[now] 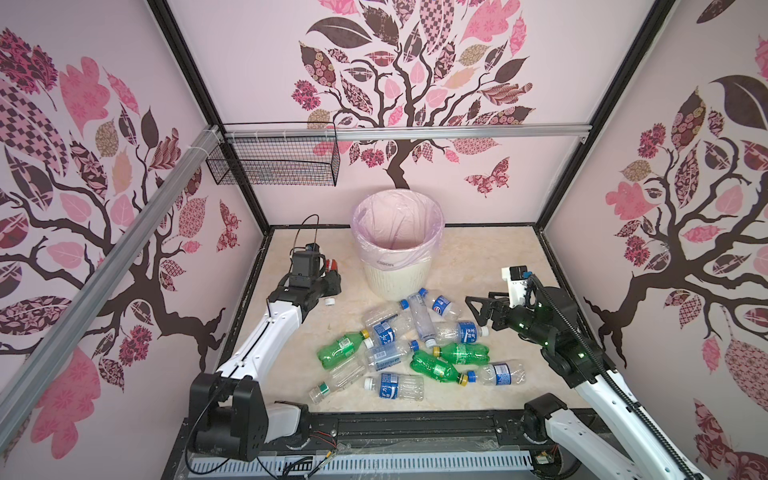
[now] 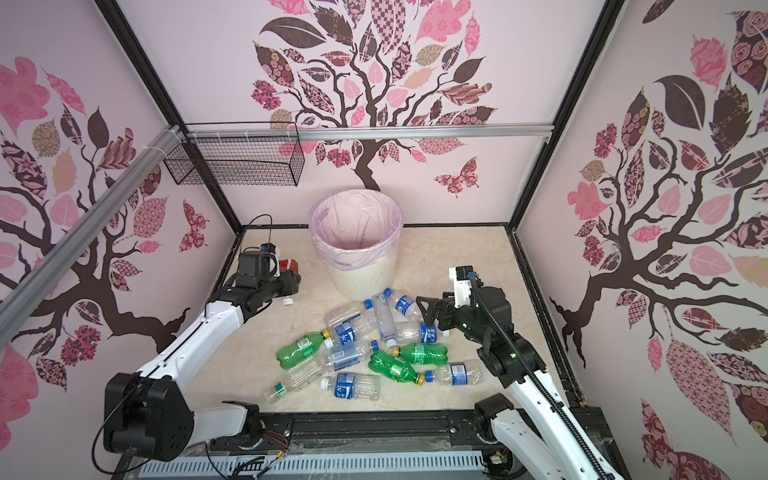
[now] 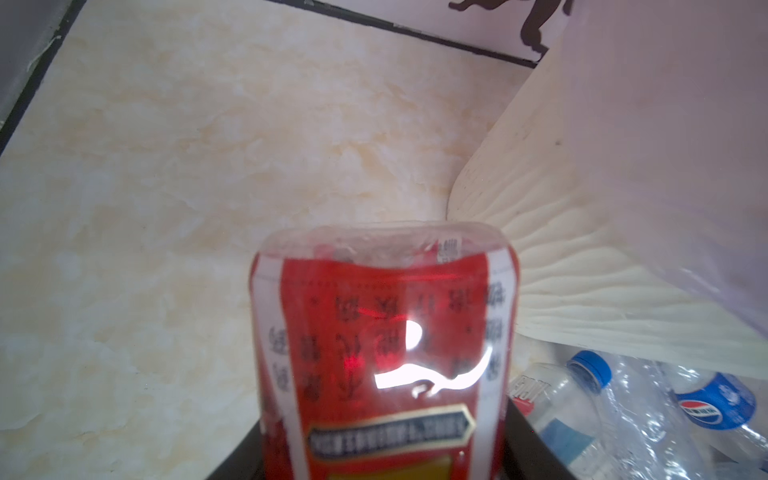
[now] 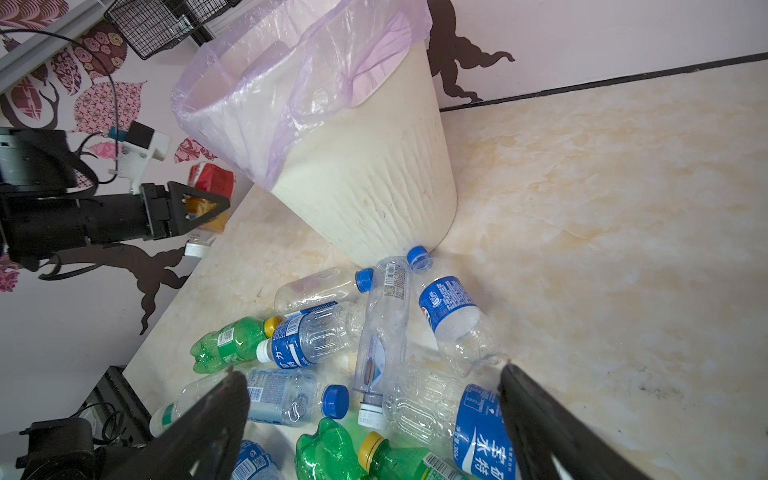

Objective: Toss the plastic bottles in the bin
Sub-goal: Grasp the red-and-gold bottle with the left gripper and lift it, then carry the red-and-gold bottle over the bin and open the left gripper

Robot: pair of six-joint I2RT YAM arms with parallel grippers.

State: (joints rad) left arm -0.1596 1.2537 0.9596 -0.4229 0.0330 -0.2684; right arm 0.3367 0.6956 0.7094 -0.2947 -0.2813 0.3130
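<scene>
The left pincer [image 4: 210,206] clamps the red-labelled bottle [image 3: 382,332] low at the bin's [image 1: 395,282] 9 o'clock, so swinging without lifting could knock the bin; the right pincer [image 4: 372,371] gapes wide by the plastic bottles [image 1: 434,365] at 6 o'clock.

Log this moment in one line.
left pincer: shut on red-labelled bottle, beside bin | right pincer: open above plastic bottles

bare tabletop [image 1: 490,266] right of the bin [image 1: 395,282] lies open; bottles [image 1: 386,356] crowd the middle before it.
</scene>
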